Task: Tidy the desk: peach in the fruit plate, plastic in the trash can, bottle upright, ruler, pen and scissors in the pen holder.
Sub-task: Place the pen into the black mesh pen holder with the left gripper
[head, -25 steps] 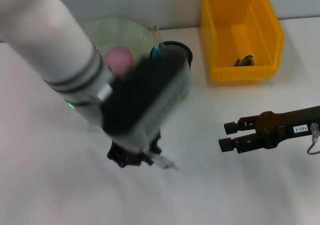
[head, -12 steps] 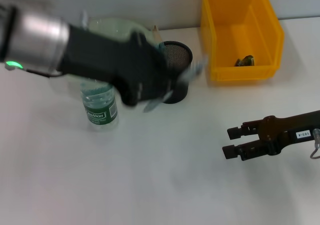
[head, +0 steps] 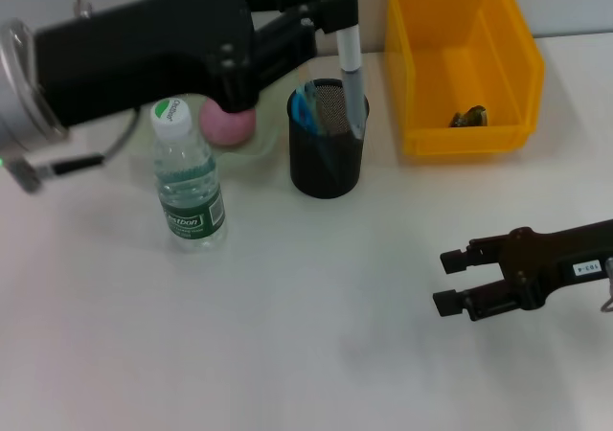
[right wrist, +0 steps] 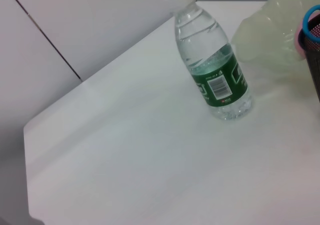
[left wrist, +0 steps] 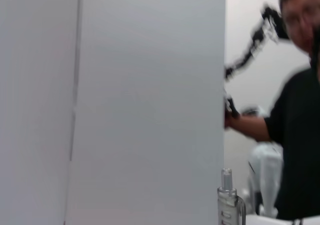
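1. While our left gripper [head: 340, 5] pinches the pen [head: 351, 72] upright, its tip is still above the pen holder [head: 328, 153].
2. Right gripper [head: 458, 280] hovers over white worktop [head: 316, 335], fingers spread.
3. Bottle [head: 188, 187] upright; grey wall behind.

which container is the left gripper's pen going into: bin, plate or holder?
The black mesh pen holder. The left gripper holds the pen upright, its tip still above the holder's rim. The yellow bin and the fruit plate flank it.

Bright, even light, faint shadows; the left wrist view is motion-blurred.
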